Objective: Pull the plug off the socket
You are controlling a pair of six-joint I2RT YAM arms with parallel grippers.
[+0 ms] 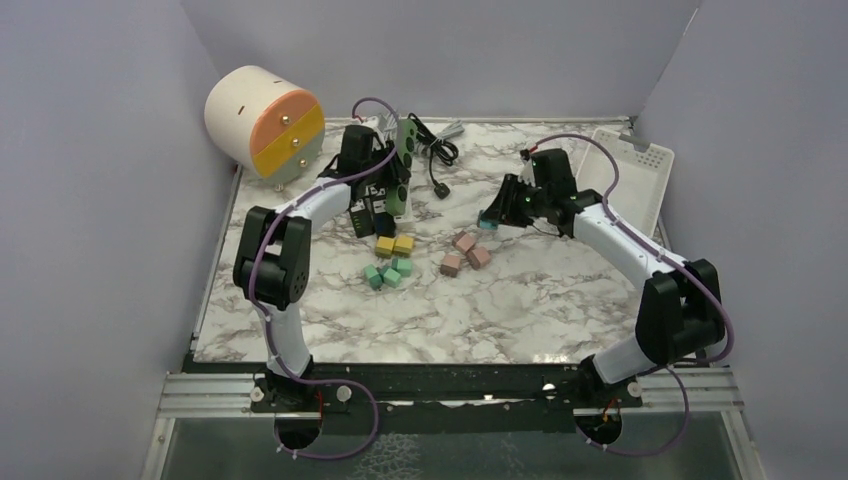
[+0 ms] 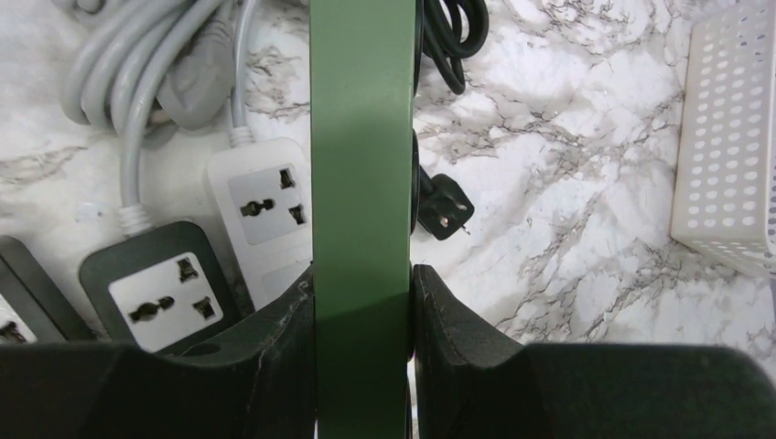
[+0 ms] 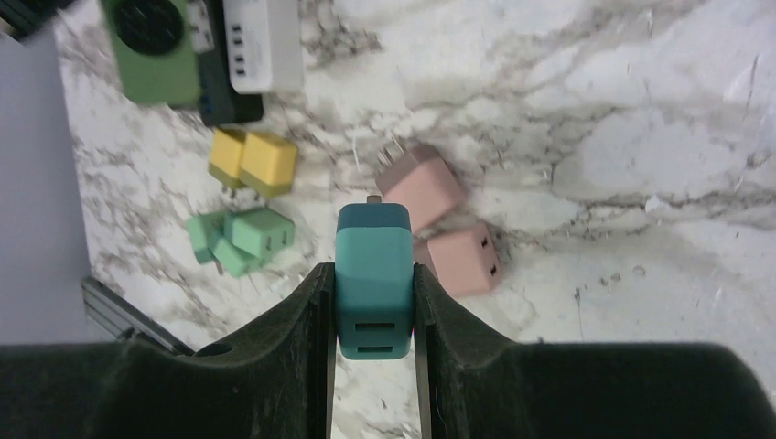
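The socket is a long green power strip (image 1: 403, 170), lifted on edge at the back of the table. My left gripper (image 1: 386, 198) is shut on its middle. In the left wrist view the green strip (image 2: 361, 137) runs straight up from between both pads of that gripper (image 2: 361, 306). The plug is a teal block (image 1: 488, 222) held apart from the strip, right of centre, with my right gripper (image 1: 497, 215) shut on it. The right wrist view shows the teal plug (image 3: 372, 265) pinched between the fingers of my right gripper (image 3: 372, 306), above the marble. The strip's end (image 3: 151, 46) lies far off at the top left.
Loose plugs lie mid-table: yellow (image 1: 394, 244), light green (image 1: 388, 272) and pink (image 1: 465, 252). A white strip (image 2: 265, 206), a black strip (image 2: 165, 293) and a black cord plug (image 2: 446, 208) lie by the green strip. A white basket (image 1: 630, 170) stands back right, a cream drum (image 1: 265, 122) back left.
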